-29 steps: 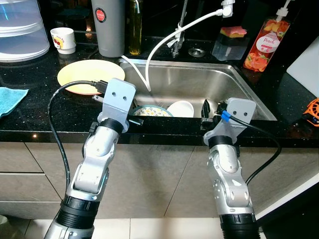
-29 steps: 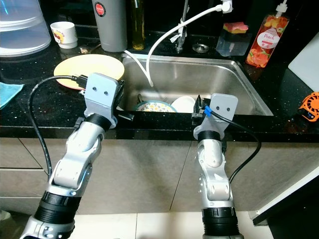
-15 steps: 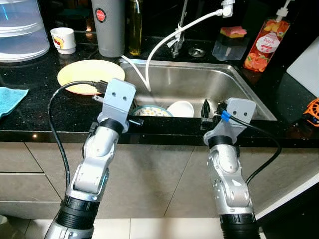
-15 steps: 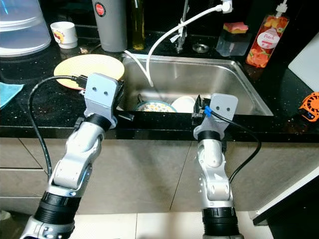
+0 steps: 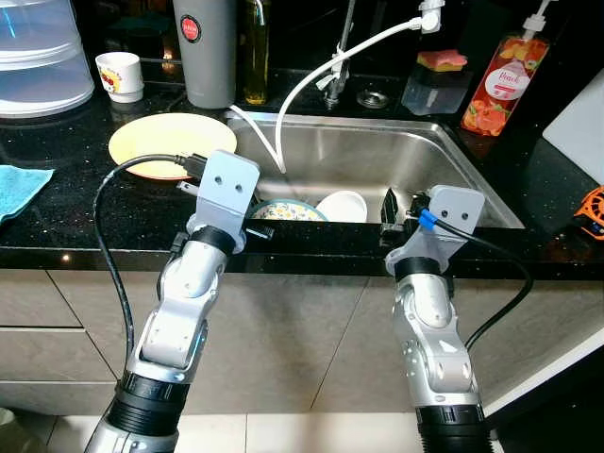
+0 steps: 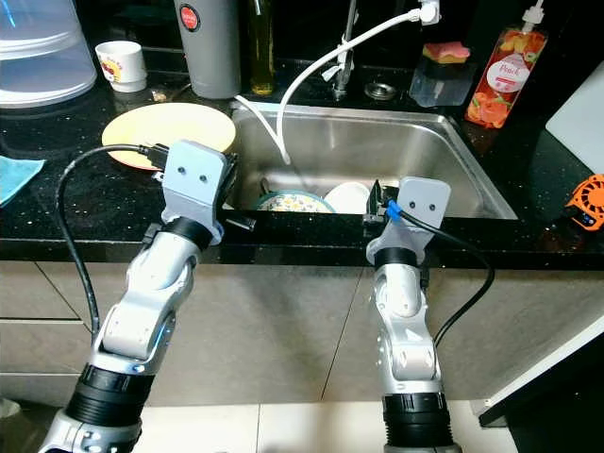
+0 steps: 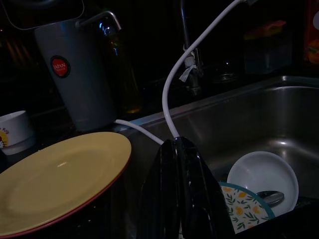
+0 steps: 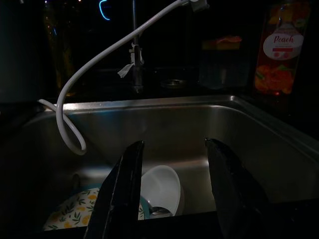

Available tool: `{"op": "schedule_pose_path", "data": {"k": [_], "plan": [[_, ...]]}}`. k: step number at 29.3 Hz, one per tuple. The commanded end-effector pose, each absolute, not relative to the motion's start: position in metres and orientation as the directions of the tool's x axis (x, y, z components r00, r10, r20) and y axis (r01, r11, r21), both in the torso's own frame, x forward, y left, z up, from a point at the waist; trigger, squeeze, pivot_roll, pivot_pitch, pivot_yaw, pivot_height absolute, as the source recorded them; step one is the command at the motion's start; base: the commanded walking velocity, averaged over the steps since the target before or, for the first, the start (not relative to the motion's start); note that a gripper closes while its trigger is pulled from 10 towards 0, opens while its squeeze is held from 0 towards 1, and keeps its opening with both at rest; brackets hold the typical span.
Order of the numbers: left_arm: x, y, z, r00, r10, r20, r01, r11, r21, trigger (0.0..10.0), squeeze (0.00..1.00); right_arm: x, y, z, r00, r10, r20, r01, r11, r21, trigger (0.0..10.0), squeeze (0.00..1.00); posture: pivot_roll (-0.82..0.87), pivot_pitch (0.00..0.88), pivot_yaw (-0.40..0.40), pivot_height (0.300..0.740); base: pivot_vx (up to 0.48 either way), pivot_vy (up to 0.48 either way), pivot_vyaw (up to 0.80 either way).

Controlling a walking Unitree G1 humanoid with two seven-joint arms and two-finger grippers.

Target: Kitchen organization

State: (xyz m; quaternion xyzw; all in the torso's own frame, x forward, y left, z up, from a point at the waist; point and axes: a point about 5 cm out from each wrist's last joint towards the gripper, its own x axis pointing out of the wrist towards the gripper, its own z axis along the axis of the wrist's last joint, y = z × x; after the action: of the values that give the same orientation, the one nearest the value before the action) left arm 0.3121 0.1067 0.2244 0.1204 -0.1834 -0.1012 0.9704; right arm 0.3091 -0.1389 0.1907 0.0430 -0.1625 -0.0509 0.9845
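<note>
Very little had changed over the last second: both arms stayed parked at the front rim of the stainless sink (image 5: 491, 193), with only a slight drift of the left wrist housing toward the basin. The left gripper (image 7: 180, 189) hung just above that rim, its two black fingers pressed together and holding nothing. The right gripper (image 8: 174, 191) sat over the same rim further to the right, its fingers spread apart and empty, framing the white bowl (image 8: 160, 188) below. That bowl lay in the near part of the sink, touching the lemon-patterned plate (image 5: 283, 210) on its left, with a spoon (image 7: 271, 197) resting between them. The yellow plate (image 5: 170, 143) sat on the black counter just left of the sink, and a white hose (image 5: 311, 80) looped from the tap down into the basin. Since nothing had been lifted or shifted, the tidying looked barely begun; the stillness read as a pause before reaching into the sink, most likely for the bowl.
</note>
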Motion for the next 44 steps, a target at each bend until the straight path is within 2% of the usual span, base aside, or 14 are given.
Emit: {"op": "schedule_pose_path", "data": {"k": [1, 44], "plan": [[0.3099, 0.1044, 0.2242, 0.91, -0.251, 0.331, 0.159, 0.947, 0.279, 10.0, 0.0, 0.309, -0.1414, 0.1893, 0.945, -0.119, 0.306, 0.094, 0.991, 0.096, 10.0, 0.0, 0.21, 0.0, -0.053, 0.74, 0.0, 0.0, 0.0], [0.3097, 0.104, 0.2244, 0.908, -0.255, 0.331, 0.163, 0.946, 0.282, 10.0, 0.0, 0.3092, -0.1401, 0.1897, 0.945, -0.115, 0.307, 0.089, 0.991, 0.097, 10.0, 0.0, 0.21, 0.0, -0.05, 0.74, 0.0, 0.0, 0.0]]}}
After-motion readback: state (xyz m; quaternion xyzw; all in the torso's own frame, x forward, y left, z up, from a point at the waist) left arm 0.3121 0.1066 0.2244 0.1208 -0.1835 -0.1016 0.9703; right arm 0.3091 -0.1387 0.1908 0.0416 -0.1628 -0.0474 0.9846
